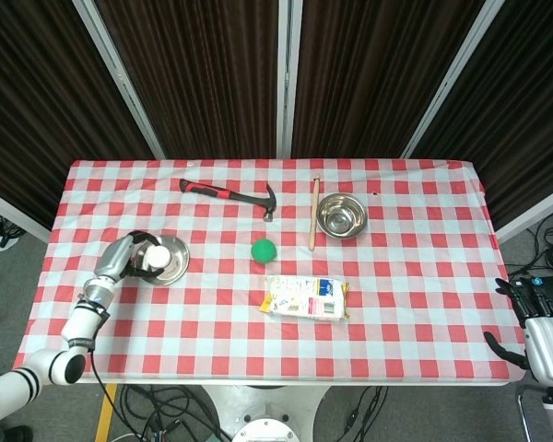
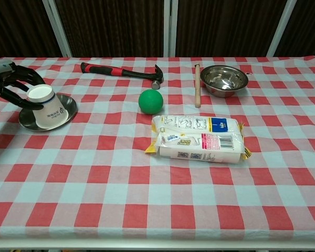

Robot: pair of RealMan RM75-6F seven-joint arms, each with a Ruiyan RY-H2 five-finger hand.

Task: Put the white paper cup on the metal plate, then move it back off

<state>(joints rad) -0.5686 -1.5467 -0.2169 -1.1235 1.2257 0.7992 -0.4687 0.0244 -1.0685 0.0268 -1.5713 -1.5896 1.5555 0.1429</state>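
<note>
Red-and-white checked cloth covers the surface [image 2: 147,210], and nearest you lies the white packet [image 2: 198,138], well clear of the work. Further back on your left, the left hand [image 2: 10,84] has its fingers [image 2: 21,101] clamped round the upper part of the white paper cup [image 2: 44,107], which sits upside down and tilted near the middle of the metal plate [image 2: 63,118]. Judging from that lean, the cup could tip or slide out of your grasp if you squeeze harder or drag it sideways, and the plate may skid with it. Your right hand [image 1: 544,336] hangs off the right edge, fingers apart, holding nothing. Beyond lie the green ball [image 2: 150,101], hammer [image 2: 121,71], wooden stick [image 2: 197,84] and steel bowl [image 2: 223,80], all well apart from the plate.
</note>
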